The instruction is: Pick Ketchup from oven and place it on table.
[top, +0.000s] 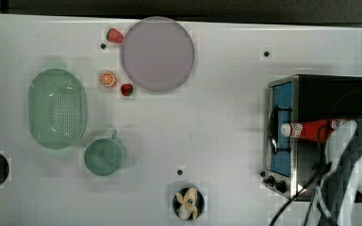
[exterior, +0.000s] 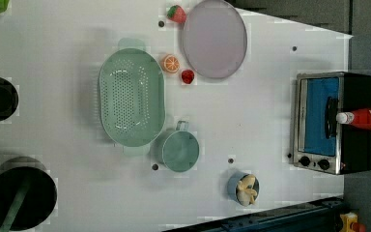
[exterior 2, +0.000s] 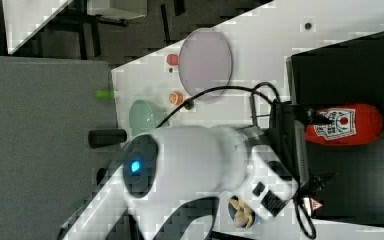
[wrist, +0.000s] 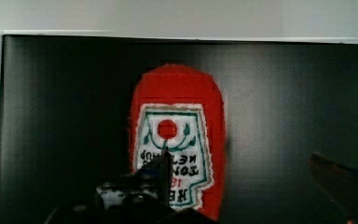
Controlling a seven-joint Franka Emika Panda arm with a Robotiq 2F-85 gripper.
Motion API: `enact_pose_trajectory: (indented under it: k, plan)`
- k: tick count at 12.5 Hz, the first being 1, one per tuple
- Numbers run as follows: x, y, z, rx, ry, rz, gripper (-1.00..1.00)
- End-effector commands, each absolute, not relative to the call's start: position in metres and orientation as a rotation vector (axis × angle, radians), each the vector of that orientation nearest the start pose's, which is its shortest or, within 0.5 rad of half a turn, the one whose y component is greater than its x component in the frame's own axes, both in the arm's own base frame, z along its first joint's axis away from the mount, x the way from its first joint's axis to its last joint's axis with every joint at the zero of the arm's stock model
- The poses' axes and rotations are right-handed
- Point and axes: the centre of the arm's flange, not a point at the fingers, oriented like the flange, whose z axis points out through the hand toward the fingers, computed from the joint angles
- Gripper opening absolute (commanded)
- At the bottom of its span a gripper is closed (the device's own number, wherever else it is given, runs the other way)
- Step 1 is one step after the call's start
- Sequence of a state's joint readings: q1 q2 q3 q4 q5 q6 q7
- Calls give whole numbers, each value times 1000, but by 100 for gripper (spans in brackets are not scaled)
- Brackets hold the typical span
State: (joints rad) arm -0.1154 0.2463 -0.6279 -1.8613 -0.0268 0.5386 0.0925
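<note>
Tool [wrist: 242, 182]: fingers spread wide, holding nothing — in the wrist view one dark fingertip overlaps the ketchup label, the other sits well off to the side over the black oven top.
Ketchup bottle [top: 311, 129]: lying on its side on top of the oven, white cap over the front edge above the glass door.
Oven [exterior: 335, 121]: at the left view's right end of the bench [top: 217, 132], door shut.
Arm [exterior 2: 190, 165]: white, reaching over the oven — above the bottle.
</note>
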Motion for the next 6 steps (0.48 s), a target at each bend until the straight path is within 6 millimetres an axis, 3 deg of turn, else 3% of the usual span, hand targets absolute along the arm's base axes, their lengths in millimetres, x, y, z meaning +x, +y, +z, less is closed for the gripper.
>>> enact_pose_trajectory:
  k: [1,3,6]
  plan:
    - [478,-399,421,-2172,2356,-166,100]
    - [478,-406,399,-2098,2387,-115,100]
    - [484,-412,383,-2104,2402,-179,100]
